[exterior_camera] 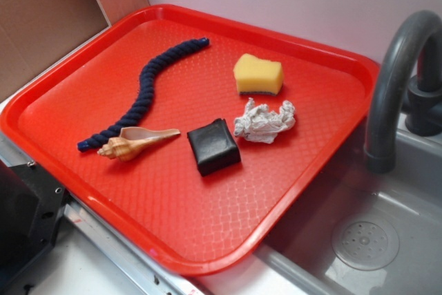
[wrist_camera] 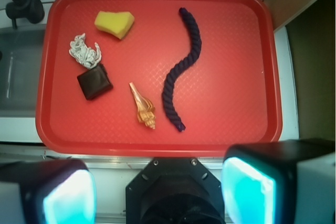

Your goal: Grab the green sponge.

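In the exterior view, a red tray (exterior_camera: 83, 81) fills most of the frame, with a grey sink (exterior_camera: 387, 240) and a dark tap (exterior_camera: 397, 67) at the right. The green sponge (exterior_camera: 258, 74) lies in the upper middle of the frame, yellow side up, with a thin dark layer showing along its lower edge. Just below it sits a crumpled paper wad (exterior_camera: 264, 121), and beside that, lower left, a black square block (exterior_camera: 213, 146). A seashell (exterior_camera: 135, 143) lies left of the block, with a dark blue rope (exterior_camera: 148, 88) curving above it.

In the wrist view, the hand (wrist_camera: 157, 190) is at the bottom of the frame, its two fingers spread wide and holding nothing, outside the tray's near rim. The sponge is at the upper left, well away from the hand, with the wad and block below it. The shell and rope lie near the middle.
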You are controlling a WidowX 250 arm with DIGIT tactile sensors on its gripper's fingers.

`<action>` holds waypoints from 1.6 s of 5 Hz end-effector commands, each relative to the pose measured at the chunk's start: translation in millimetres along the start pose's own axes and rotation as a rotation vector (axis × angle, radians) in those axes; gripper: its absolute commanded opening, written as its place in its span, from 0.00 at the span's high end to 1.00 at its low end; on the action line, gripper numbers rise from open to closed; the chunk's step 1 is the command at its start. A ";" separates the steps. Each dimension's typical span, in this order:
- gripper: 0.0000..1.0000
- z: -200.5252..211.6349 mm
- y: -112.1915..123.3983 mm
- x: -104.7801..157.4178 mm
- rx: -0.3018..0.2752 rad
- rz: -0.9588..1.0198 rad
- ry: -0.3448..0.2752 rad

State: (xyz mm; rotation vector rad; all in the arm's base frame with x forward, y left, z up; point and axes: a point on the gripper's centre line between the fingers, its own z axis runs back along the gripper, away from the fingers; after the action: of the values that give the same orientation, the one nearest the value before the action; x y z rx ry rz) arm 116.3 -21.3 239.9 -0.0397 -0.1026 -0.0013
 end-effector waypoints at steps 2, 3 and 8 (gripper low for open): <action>0.00 -24.3 4.6 53.7 0.052 -0.358 -0.031; 0.00 -40.9 3.8 81.7 0.041 -0.522 -0.103; 0.00 -170.7 -59.8 177.0 0.007 -0.969 -0.132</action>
State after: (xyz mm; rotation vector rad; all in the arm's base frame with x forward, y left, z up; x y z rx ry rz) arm 302.9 -74.2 70.1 -0.0056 -0.1705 -0.9485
